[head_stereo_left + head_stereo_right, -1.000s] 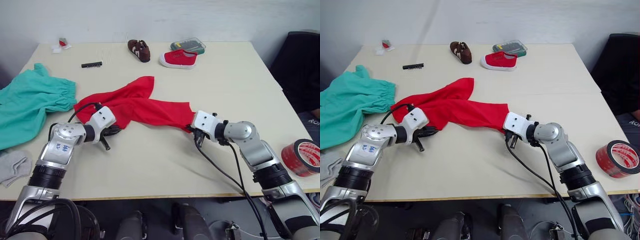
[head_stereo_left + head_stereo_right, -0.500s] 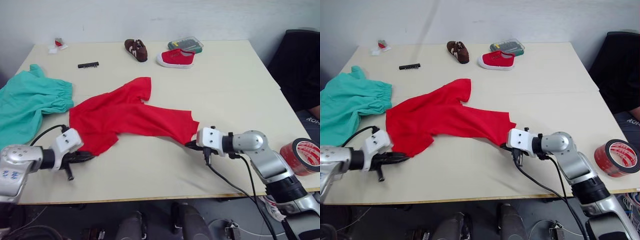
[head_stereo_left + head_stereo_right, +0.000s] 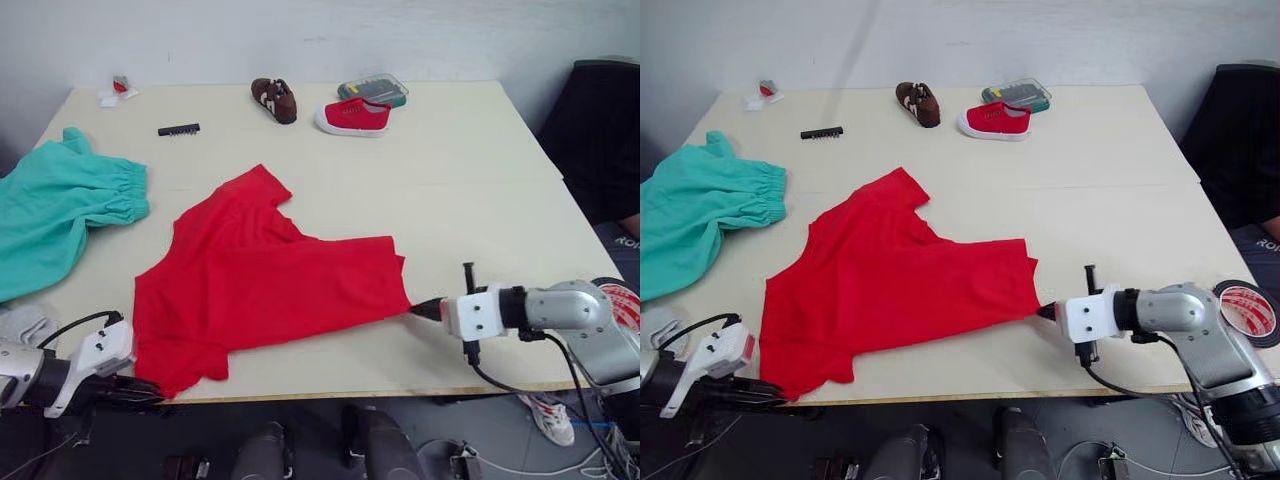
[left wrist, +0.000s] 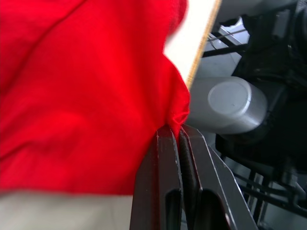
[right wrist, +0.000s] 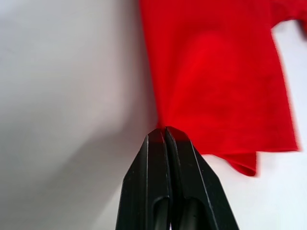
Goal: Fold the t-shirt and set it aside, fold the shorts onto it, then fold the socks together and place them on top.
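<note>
While I hold the t-shirt (image 3: 262,275) by two corners, it lies spread along the table's front edge (image 3: 330,388), long axis running arm to arm. Left gripper (image 4: 178,136) and right gripper (image 5: 164,132) are both pinched closed on cloth (each equally near).

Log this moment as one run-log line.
step: spreading t-shirt | left gripper: shut on its near corner | right gripper: shut on its hem | shorts: untouched | socks: untouched

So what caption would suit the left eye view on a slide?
Both grippers pinch corners of the red t-shirt, spreading it on the table, shorts alongside.
</note>
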Available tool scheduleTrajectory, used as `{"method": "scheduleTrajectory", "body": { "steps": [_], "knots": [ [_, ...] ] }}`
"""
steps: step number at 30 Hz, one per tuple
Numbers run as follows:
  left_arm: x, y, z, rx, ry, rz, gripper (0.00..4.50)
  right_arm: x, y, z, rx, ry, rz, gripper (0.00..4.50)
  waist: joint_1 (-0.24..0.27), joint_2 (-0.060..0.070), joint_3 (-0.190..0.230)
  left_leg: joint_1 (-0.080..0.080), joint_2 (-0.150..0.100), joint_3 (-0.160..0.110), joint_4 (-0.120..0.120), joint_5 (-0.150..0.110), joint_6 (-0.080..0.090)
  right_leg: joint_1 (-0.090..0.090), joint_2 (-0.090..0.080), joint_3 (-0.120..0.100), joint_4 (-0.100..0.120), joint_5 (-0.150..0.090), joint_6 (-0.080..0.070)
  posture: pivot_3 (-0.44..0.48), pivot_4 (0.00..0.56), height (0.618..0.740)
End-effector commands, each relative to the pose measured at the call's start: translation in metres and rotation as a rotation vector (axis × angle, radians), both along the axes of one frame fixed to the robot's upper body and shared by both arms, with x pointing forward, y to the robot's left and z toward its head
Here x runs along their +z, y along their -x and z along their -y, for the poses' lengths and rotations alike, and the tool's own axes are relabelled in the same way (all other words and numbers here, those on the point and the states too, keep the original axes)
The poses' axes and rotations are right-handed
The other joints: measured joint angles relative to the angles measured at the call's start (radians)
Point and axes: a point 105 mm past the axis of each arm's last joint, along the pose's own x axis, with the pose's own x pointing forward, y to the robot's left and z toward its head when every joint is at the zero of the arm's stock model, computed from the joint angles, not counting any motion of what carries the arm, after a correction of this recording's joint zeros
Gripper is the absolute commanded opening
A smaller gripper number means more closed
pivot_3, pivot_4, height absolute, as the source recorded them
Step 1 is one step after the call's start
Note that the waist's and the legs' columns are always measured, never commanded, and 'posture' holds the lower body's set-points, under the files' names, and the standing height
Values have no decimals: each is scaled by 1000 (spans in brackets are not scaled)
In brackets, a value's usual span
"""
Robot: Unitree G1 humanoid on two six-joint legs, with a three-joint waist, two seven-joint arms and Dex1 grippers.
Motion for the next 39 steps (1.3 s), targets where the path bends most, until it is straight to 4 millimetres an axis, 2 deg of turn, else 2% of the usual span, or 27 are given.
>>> {"method": "scheduleTrajectory", "body": {
  "steps": [1,4,6,10,12,13,14,15,16,17,19,20,21,22,24,26,29,32,34,37,39],
  "knots": [
    [6,9,0,-41,3,-42,0,-3,25,3,23,-25,-123,41,4,0,0,0,0,0,0,0,0,0,0,0,0,-1,-1,0,150,740],
    [10,6,-1,-45,8,-45,0,-1,49,-5,34,-100,-283,41,7,0,0,-1,1,0,0,-1,0,0,2,0,0,-1,-1,0,150,740],
    [14,1,-1,-41,20,-36,0,7,50,-9,11,-150,-326,41,4,-1,0,0,2,0,2,-2,1,1,2,0,1,-1,-1,0,150,740],
    [22,-18,3,-27,56,23,0,19,29,-8,-74,-226,-305,41,0,-1,0,4,3,-1,3,-3,5,4,2,0,2,0,-2,0,150,740],
    [34,-38,11,0,131,82,0,27,10,-4,-142,-275,-278,41,1,-1,0,4,3,-1,2,-3,4,3,3,-1,3,-1,-3,0,150,740],
    [61,-83,19,65,228,340,0,47,-20,4,-251,-384,-188,41,5,-1,0,4,3,-1,2,-3,3,3,3,-1,3,-1,-4,0,150,740],
    [106,-131,22,193,353,623,0,74,-49,15,-351,-473,-47,41,18,1,0,3,3,-2,3,-2,3,3,3,-1,3,-1,-3,0,150,740],
    [152,-164,22,306,459,840,0,98,-67,25,-420,-540,81,41,36,0,3,3,2,-2,6,0,3,4,3,-1,6,0,-3,0,150,740],
    [193,-185,18,412,539,1021,0,123,-80,34,-470,-594,209,41,45,-7,6,-3,2,-6,14,2,2,2,4,-4,8,4,-2,0,150,740],
    [230,-195,7,520,584,1179,0,153,-86,43,-492,-624,391,41,48,-10,7,-13,3,-7,18,8,-2,-6,5,-5,9,9,-2,0,150,740],
    [278,-200,-4,623,651,1340,0,198,-80,48,-454,-618,666,41,46,-11,6,-26,3,-5,18,13,-4,-15,5,-7,7,16,-1,0,150,740],
    [295,-198,-6,640,679,1387,0,214,-73,46,-406,-583,781,41,42,-11,6,-26,3,-1,17,13,-3,-17,5,-6,8,16,-1,0,150,740],
    [304,-197,-7,645,695,1411,0,222,-69,44,-371,-556,844,41,36,-11,5,-27,3,6,16,11,-2,-23,4,-7,8,16,-1,0,150,740],
    [309,-193,4,565,732,1379,0,225,-62,37,-301,-509,880,41,31,-10,5,-27,3,10,14,9,0,-25,3,-11,6,16,-1,0,150,740],
    [298,-179,30,351,738,1264,0,222,-53,27,-218,-471,854,41,21,-10,4,-23,3,18,11,6,3,-24,2,-24,6,16,0,0,150,740],
    [267,-163,44,178,672,1105,0,208,-46,18,-164,-442,784,41,11,-10,5,-21,3,23,10,3,6,-24,2,-32,4,16,0,0,150,740],
    [217,-141,38,125,602,861,0,170,-39,8,-122,-402,603,41,-4,-10,5,-22,4,25,13,1,8,-24,2,-32,4,15,0,0,150,740],
    [169,-114,32,106,534,608,0,118,-26,5,-110,-341,367,41,-3,-11,5,-24,7,25,19,0,8,-23,1,-27,2,15,1,0,150,740],
    [139,-93,27,92,464,462,0,85,-11,3,-94,-307,204,41,-2,-10,6,-17,9,24,20,0,7,-16,0,-25,3,15,1,0,150,740],
    [112,-74,20,89,381,339,0,61,6,2,-90,-308,48,41,4,-8,7,-3,10,19,19,-3,2,-2,0,-26,0,12,-4,0,150,740],
    [97,-62,19,75,344,273,0,48,14,0,-80,-286,-12,41,9,-8,7,1,11,18,18,-4,1,-1,0,-26,1,10,-7,0,150,740]
  ]
}}
